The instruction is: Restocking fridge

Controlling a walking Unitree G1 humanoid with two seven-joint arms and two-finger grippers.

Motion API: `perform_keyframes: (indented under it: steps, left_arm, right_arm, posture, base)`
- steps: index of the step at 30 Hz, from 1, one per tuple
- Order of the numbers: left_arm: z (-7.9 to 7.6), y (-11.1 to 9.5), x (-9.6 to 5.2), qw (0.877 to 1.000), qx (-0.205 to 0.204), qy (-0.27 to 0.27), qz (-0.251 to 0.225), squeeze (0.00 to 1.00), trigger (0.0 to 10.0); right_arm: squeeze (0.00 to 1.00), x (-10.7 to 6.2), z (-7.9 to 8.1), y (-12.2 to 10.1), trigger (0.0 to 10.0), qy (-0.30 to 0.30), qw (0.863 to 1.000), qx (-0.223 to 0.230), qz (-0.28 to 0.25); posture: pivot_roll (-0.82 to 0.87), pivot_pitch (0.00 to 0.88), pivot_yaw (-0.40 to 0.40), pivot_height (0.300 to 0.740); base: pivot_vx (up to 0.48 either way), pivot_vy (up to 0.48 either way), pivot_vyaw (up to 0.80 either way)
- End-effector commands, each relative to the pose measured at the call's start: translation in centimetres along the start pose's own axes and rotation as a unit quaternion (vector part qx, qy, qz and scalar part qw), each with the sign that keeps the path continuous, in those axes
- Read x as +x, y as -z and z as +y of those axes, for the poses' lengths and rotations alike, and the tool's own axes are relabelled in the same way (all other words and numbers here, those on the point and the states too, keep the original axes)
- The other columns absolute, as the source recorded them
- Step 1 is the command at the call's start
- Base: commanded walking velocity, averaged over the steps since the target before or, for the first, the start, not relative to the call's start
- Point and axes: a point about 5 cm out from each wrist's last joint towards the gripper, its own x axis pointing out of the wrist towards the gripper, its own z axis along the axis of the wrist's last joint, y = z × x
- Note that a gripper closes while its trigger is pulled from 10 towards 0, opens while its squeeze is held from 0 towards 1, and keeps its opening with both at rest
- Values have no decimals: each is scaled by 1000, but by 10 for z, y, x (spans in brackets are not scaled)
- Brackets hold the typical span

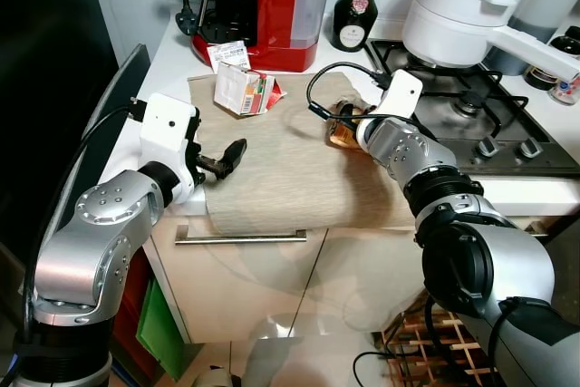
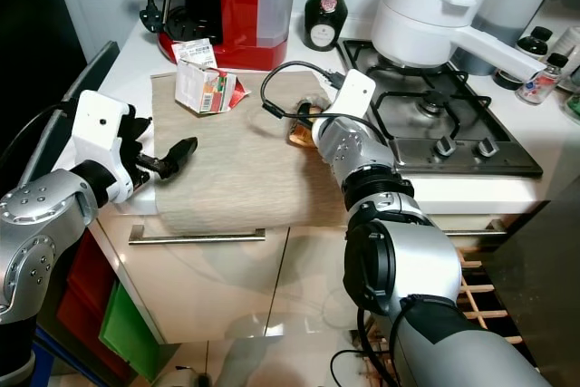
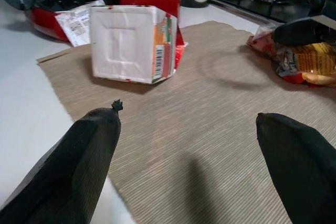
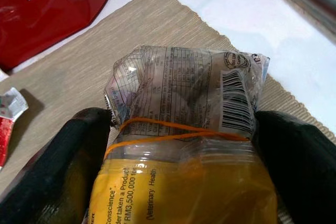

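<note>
Your left gripper (image 3: 186, 145) hovers spread wide over the woven mat's (image 1: 272, 169) left edge, holding nothing. One carton (image 3: 131, 43) lies on its side at the mat's back-left corner; your left wrist view shows its white base and barcode. Your right gripper (image 4: 181, 145) stands open around one plastic-wrapped packet (image 4: 184, 108) at the mat's right edge beside the hob (image 1: 489, 124); your right wrist view shows its barcode. Worktop (image 1: 172, 61) back edge: one red coffee machine (image 1: 272, 6), one bottle (image 1: 355, 11); one white pot (image 1: 462, 11) on the hob.

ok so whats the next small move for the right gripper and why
Probably close and lift. The right gripper has a finger on each side of the plastic packet, which lies on the mat by the stove. The left gripper hovers open over the mat's other edge.
</note>
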Motion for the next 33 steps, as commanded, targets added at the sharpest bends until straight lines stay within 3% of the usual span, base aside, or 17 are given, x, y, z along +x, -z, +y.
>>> perform_keyframes:
  steps: [1, 7, 8, 9, 10, 22, 27, 29, 33]
  left_arm:
    - [-5, -2, 2, 1000, 5, 6, 4, 0, 10000]
    - [-3, 0, 9, 1000, -18, -1, 13, 0, 10000]
    - [-4, 0, 12, 1000, -24, 1, 12, 0, 10000]
    - [-4, 0, 12, 1000, -24, 1, 12, 0, 10000]
    - [-6, 0, 14, 1000, -29, 4, 11, 0, 10000]
    - [-14, -2, 26, 999, -37, 19, 5, 0, 10000]
    - [-13, -2, 30, 999, -36, 20, 4, 0, 10000]
    - [-18, 0, 36, 999, -34, 27, 3, 0, 10000]
    - [-24, -2, 41, 999, -35, 39, -1, 0, 10000]
  right_arm:
    - [0, 2, -7, 31, 10000, 13, 997, 14, 72]
    - [0, 2, -14, 41, 10000, 21, 995, 14, 92]
    - [0, 2, -18, 42, 4980, 22, 996, 13, 90]
    - [0, 2, -18, 42, 4980, 22, 996, 13, 90]
    - [0, 2, -22, 43, 0, 24, 996, 6, 86]
    - [0, 2, -20, 40, 0, 1, 998, -14, 60]
    - [0, 2, -18, 26, 0, 1, 999, -39, 12]
    - [0, -1, -12, 7, 0, -11, 997, -69, -38]
    - [0, -4, -14, -7, 0, -10, 994, -73, -78]
  posture:
    - [125, 0, -72, 740]
    - [100, 0, -64, 740]
    - [90, 0, -61, 740]
    - [90, 0, -61, 740]
    - [82, 0, -59, 740]
    - [60, 0, -38, 740]
    - [32, 0, -24, 740]
    - [18, 0, -20, 740]
    - [7, 0, -16, 740]
  base:
    - [0, 0, 0]
    - [0, 0, 0]
    - [0, 0, 0]
    - [0, 0, 0]
    - [0, 0, 0]
    - [0, 0, 0]
    - [0, 0, 0]
    - [0, 0, 0]
    - [0, 0, 0]
